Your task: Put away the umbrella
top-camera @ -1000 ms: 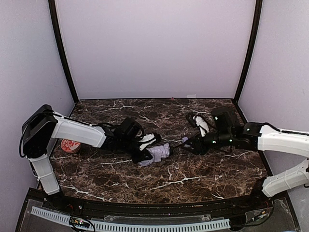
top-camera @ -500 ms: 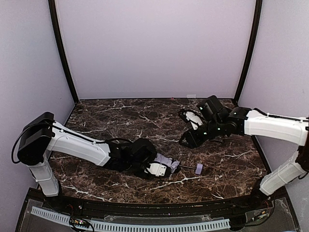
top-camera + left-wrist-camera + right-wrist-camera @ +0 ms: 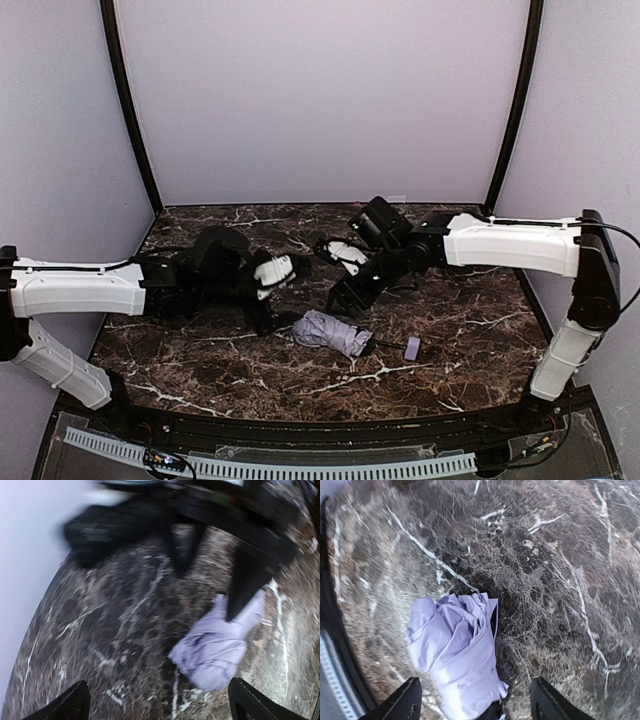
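The umbrella [image 3: 330, 333] lies folded on the dark marble table, a crumpled lavender bundle with its thin black shaft running right to the small lavender handle knob [image 3: 412, 348]. Nothing holds it. My left gripper [image 3: 268, 305] hovers just left of and behind the bundle, open. In the blurred left wrist view the umbrella [image 3: 220, 650] lies ahead and to the right, between the wide-apart fingertips [image 3: 75, 705]. My right gripper [image 3: 350, 293] hangs open just behind the bundle. In the right wrist view the umbrella [image 3: 460, 655] lies beneath the open right gripper [image 3: 477, 705].
The marble table [image 3: 460, 310] is enclosed by pale lavender walls with black corner posts [image 3: 130, 110]. A white ribbed strip [image 3: 270, 465] runs along the near edge. The two grippers hang close together over the table's middle.
My left gripper opened, let go of the umbrella and pulled back up and left. My right arm swung left towards the bundle, its jaws opening wider. The umbrella stayed lying near the front.
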You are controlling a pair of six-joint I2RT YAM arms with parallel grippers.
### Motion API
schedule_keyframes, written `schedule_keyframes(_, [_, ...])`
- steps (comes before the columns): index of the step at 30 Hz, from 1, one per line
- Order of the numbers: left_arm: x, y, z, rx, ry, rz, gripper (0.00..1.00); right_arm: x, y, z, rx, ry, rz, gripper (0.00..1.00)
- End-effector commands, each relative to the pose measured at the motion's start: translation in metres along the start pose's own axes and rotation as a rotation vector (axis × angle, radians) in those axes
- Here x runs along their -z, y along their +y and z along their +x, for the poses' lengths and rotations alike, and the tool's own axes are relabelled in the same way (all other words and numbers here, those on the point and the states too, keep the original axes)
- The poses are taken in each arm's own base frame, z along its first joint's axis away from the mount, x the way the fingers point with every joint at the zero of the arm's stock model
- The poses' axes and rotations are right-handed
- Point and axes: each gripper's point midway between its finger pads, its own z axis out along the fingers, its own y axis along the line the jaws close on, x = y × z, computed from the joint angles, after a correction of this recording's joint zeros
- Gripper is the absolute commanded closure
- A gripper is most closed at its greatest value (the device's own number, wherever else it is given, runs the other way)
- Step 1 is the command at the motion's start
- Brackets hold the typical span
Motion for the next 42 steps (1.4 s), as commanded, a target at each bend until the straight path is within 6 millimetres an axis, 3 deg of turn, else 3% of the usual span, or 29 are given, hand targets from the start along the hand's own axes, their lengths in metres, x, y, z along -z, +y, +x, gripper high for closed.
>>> schedule_keyframes(1, [0.024, 0.046, 0.046, 0.524, 0.023, -0.127, 0.01, -0.034, 0.008, 0.024, 0.137, 0.193, 0.066, 0.22])
schedule_keyframes(5, [0.025, 0.053, 0.070, 0.626, 0.071, -0.165, 0.01, -0.055, 0.025, 0.036, 0.257, 0.288, 0.094, 0.14])
schedule_keyframes(8, [0.021, 0.052, 0.074, 0.642, 0.104, -0.158, 0.01, -0.066, -0.002, 0.031, 0.309, 0.345, 0.279, 0.12])
schedule_keyframes(10, [0.021, 0.051, 0.070, 0.642, 0.109, -0.139, 0.01, -0.075, -0.005, 0.035, 0.333, 0.404, 0.284, 0.12])
schedule_keyframes(16, [0.024, 0.046, 0.073, 0.606, 0.094, -0.128, 0.01, -0.094, 0.005, 0.043, 0.323, 0.449, 0.212, 0.23])
schedule_keyframes(21, [0.023, 0.044, 0.078, 0.604, 0.104, -0.129, 0.02, -0.106, -0.007, 0.043, 0.339, 0.483, 0.272, 0.27])
schedule_keyframes(23, [0.024, 0.044, 0.079, 0.603, 0.112, -0.133, 0.02, -0.108, -0.013, 0.045, 0.343, 0.513, 0.297, 0.33])
schedule_keyframes(25, [0.027, 0.044, 0.082, 0.597, 0.113, -0.144, 0.02, -0.107, -0.011, 0.044, 0.338, 0.514, 0.289, 0.47])
schedule_keyframes(27, [0.029, 0.046, 0.082, 0.588, 0.108, -0.157, 0.02, -0.102, -0.007, 0.033, 0.334, 0.480, 0.278, 0.64])
schedule_keyframes(28, [0.030, 0.048, 0.082, 0.584, 0.107, -0.164, 0.02, -0.097, -0.005, 0.024, 0.333, 0.451, 0.279, 0.67])
schedule_keyframes(31, [0.035, 0.056, 0.078, 0.579, 0.101, -0.199, 0.02, -0.074, -0.006, -0.016, 0.320, 0.306, 0.313, 0.73])
schedule_keyframes(33, [0.041, 0.066, 0.077, 0.578, 0.107, -0.250, 0.02, -0.052, -0.010, -0.056, 0.262, 0.137, 0.311, 0.78])
schedule_keyframes(34, [0.044, 0.071, 0.077, 0.576, 0.114, -0.277, 0.02, -0.038, -0.015, -0.071, 0.222, 0.067, 0.301, 0.78])
schedule_keyframes(36, [0.052, 0.080, 0.075, 0.574, 0.115, -0.325, 0.02, 0.000, -0.031, -0.120, 0.118, -0.166, 0.290, 0.80])
schedule_keyframes(39, [0.062, 0.083, 0.068, 0.565, 0.069, -0.339, 0.02, 0.087, -0.047, -0.181, 0.061, -0.514, 0.319, 0.84])
schedule_keyframes(42, [0.068, 0.087, 0.066, 0.539, 0.024, -0.371, 0.03, 0.186, -0.048, -0.219, 0.125, -0.905, 0.417, 0.88])
